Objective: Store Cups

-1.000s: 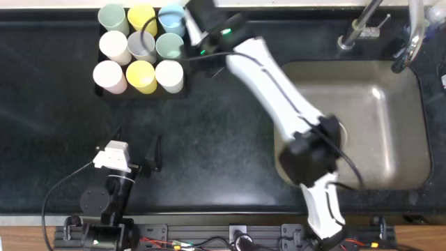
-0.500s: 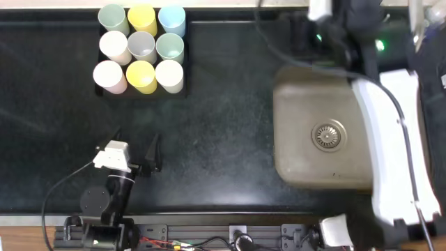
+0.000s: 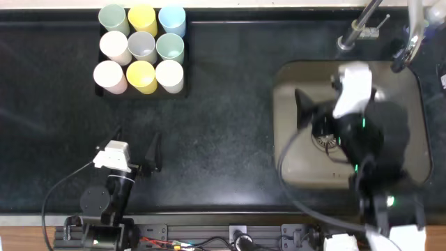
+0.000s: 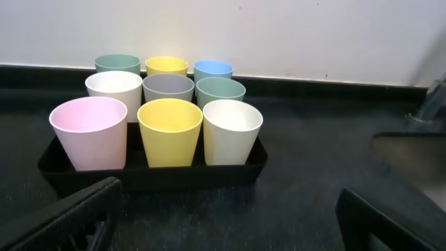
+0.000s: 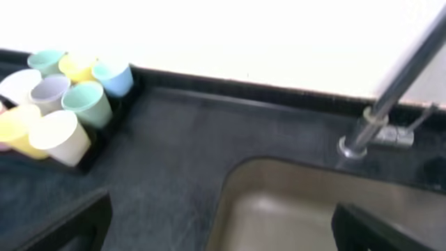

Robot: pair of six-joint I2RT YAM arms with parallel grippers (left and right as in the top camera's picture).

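Note:
Several pastel cups [image 3: 141, 49] stand upright in a black tray [image 4: 153, 178] at the counter's back left. They are packed in three rows, in pink, yellow, white, grey, green and blue. My left gripper [image 3: 136, 143] is low at the front left, open and holding nothing, and faces the cups [image 4: 169, 129] from a distance. My right arm [image 3: 355, 118] hangs over the sink. Its gripper [image 5: 221, 233] is open and holds nothing, far from the cups [image 5: 59, 132].
A steel sink [image 3: 404, 167] is set into the dark counter at the right, with a faucet [image 3: 359, 24] behind it. A white wall runs along the back edge. Bare counter [image 3: 223, 139] lies between the tray and the sink.
My right arm has left the cup tray, swung right past the faucet, and come back down over the sink. The left arm and the cups have stayed put.

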